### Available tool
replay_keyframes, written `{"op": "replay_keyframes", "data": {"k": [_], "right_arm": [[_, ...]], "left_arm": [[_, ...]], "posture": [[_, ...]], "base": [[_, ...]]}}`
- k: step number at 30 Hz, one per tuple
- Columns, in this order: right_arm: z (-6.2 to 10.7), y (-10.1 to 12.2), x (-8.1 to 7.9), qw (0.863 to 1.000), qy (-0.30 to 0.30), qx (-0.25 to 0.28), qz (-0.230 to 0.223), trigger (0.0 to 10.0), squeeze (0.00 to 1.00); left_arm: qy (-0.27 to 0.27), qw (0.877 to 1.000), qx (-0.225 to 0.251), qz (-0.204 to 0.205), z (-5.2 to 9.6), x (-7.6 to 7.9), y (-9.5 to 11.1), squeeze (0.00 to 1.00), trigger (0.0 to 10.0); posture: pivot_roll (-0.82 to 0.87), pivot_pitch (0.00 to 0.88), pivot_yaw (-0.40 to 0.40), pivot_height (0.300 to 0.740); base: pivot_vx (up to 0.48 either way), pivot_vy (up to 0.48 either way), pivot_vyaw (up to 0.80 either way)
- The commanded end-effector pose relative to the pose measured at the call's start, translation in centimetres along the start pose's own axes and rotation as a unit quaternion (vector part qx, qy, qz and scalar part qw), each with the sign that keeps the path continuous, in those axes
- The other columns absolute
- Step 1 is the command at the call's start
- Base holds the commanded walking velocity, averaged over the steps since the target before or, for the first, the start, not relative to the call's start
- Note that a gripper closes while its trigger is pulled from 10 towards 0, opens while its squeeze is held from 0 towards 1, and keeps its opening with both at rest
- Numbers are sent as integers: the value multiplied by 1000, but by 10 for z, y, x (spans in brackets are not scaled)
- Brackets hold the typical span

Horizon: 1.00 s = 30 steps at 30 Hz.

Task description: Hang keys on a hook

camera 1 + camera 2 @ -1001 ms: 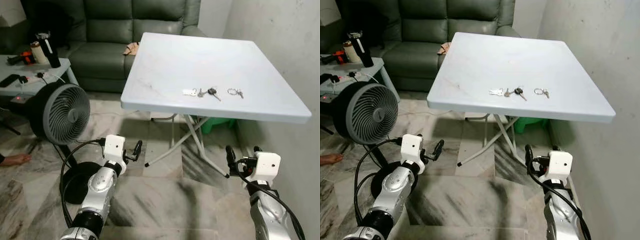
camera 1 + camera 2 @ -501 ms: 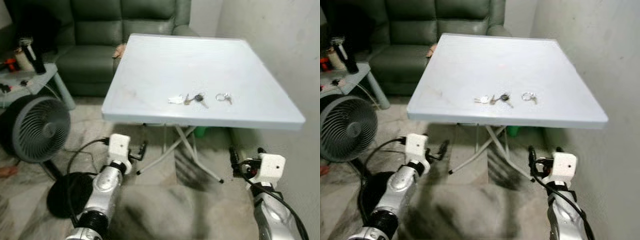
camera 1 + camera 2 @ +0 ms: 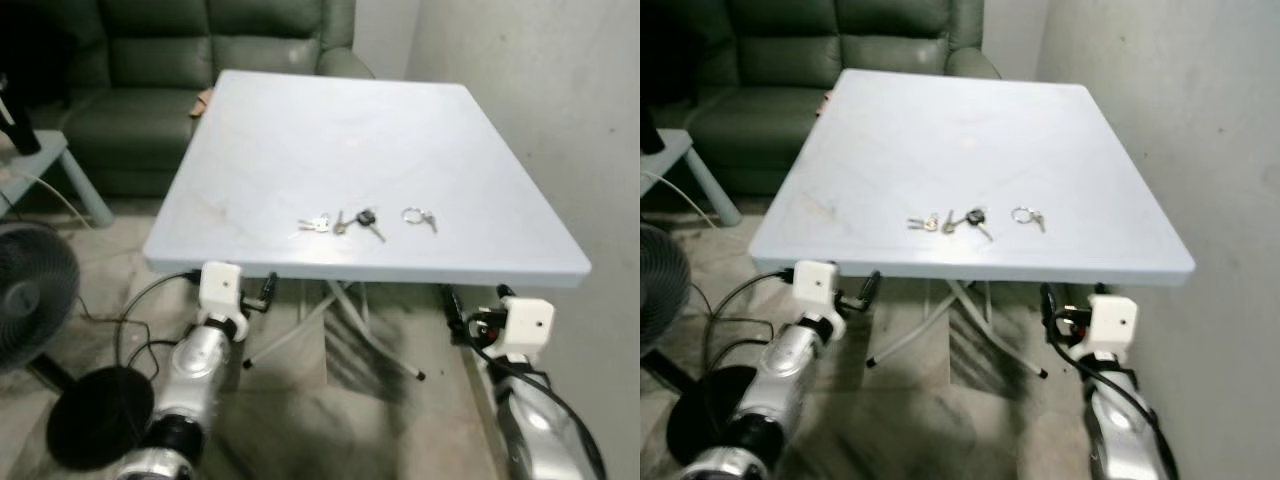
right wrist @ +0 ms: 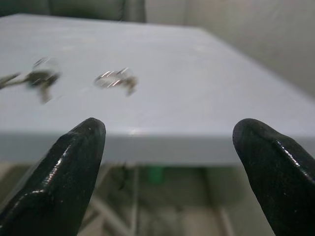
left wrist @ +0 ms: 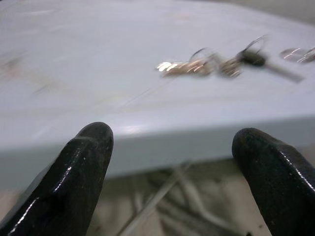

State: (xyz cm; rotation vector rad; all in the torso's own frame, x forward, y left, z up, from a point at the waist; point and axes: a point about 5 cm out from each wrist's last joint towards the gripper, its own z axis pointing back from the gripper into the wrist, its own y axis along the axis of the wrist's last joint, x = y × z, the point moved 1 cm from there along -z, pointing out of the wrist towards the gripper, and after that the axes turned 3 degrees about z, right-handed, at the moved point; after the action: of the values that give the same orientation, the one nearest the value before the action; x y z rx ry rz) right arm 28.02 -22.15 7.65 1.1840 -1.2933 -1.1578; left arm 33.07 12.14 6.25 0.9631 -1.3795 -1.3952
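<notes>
Two sets of keys lie near the front edge of the white folding table [image 3: 330,120]: a bunch with a black-headed key [image 3: 342,222] and, to its right, a small key ring [image 3: 418,216]. My left gripper [image 3: 264,293] is open, just in front of the table's front edge and left of the bunch. My right gripper [image 3: 476,300] is open too, in front of the edge toward the table's right side. The left wrist view looks over the edge at the bunch [image 5: 206,65] between the open fingers [image 5: 88,152]. The right wrist view has the key ring [image 4: 114,79] ahead.
A plain wall [image 3: 560,100] runs close along the table's right side. A dark green sofa [image 3: 150,60] stands behind the table. A floor fan [image 3: 30,290] with a black base and a cable is at my left, beside a small side table [image 3: 45,160]. Crossed table legs [image 3: 340,320] stand under the top.
The camera has moved closer to the table and turned right, so the table looks larger. Both grippers now sit just in front of its front edge. The keys have not moved.
</notes>
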Motion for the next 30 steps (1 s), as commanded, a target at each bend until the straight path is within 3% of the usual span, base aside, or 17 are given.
{"op": "replay_keyframes", "data": {"k": [1,10,30], "right_arm": [[-2,1,-7,1000,11,4,-7,10000,0],[-3,1,-9,1000,24,3,-6,10000,0],[1,-1,-8,999,34,-3,-2,10000,0]], "left_arm": [[16,1000,2,-7,2,-13,3,0,10000],[22,1000,4,8,3,-14,3,0,10000],[29,1000,3,7,5,-14,1,0,10000]], "posture": [[48,45,-48,740],[57,38,-58,740],[54,52,-68,740]], "base": [[0,0,0],[0,0,0],[-26,406,0]]}}
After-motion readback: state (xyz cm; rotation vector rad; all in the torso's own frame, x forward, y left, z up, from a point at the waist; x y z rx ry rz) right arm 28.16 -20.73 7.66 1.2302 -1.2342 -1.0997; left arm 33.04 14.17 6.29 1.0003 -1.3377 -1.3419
